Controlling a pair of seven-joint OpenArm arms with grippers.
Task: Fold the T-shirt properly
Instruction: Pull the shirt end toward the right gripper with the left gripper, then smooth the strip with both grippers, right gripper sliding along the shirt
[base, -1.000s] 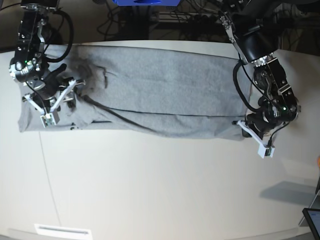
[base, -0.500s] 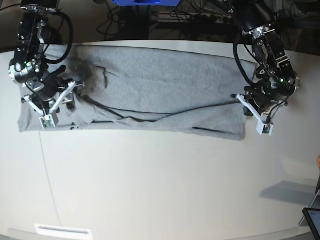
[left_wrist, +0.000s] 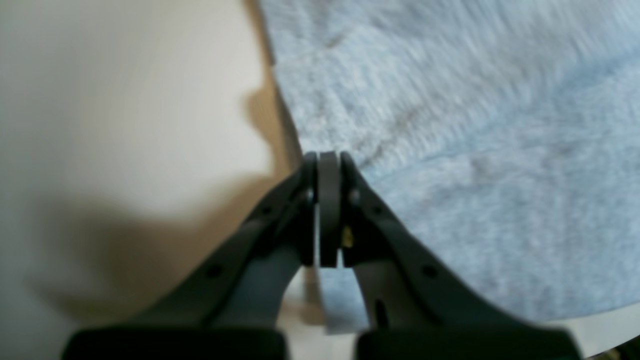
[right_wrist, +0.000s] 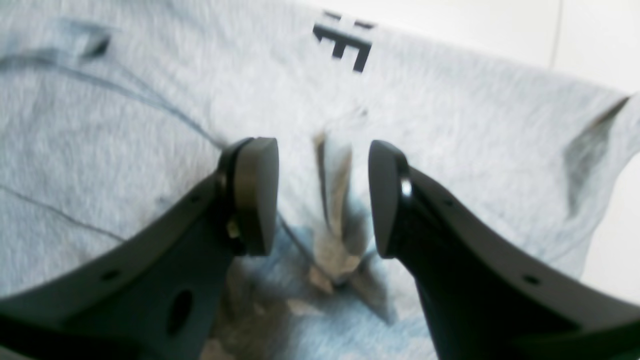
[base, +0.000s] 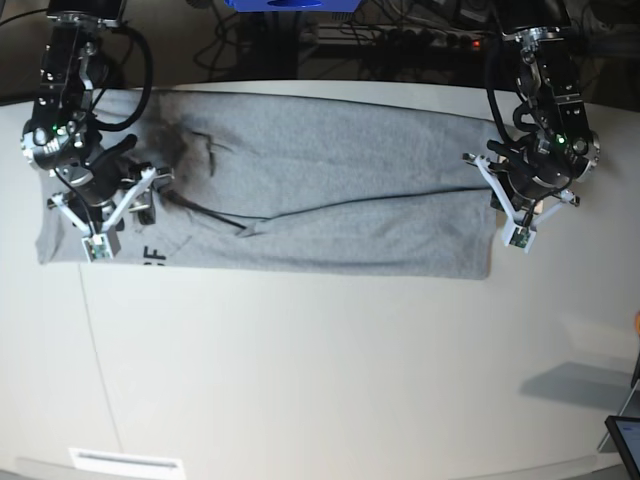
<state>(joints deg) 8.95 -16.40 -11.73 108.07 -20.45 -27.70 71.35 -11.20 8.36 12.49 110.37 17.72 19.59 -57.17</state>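
The grey T-shirt (base: 330, 160) lies stretched across the white table (base: 320, 370), with a slanting fold crease through its middle. A black letter F (base: 155, 255) shows near its left front edge and also in the right wrist view, letter F (right_wrist: 345, 45). At the shirt's right edge my left gripper (base: 492, 198) is shut; close up, the left gripper (left_wrist: 328, 165) pinches the T-shirt (left_wrist: 475, 150) at its hem. Over the shirt's left end my right gripper (base: 140, 192) stands open. In its own view the right gripper (right_wrist: 322, 195) straddles a raised fabric ridge (right_wrist: 335, 190) without touching it.
Cables and a blue object (base: 290, 5) sit behind the table's far edge. A dark device corner (base: 625, 440) pokes in at the near right. A white strip (base: 125, 462) lies at the near left edge.
My left gripper has moved toward the far edge, taking the shirt's right hem with it, so the crease now slants upward on the right. The right arm has barely shifted; the letter F now shows.
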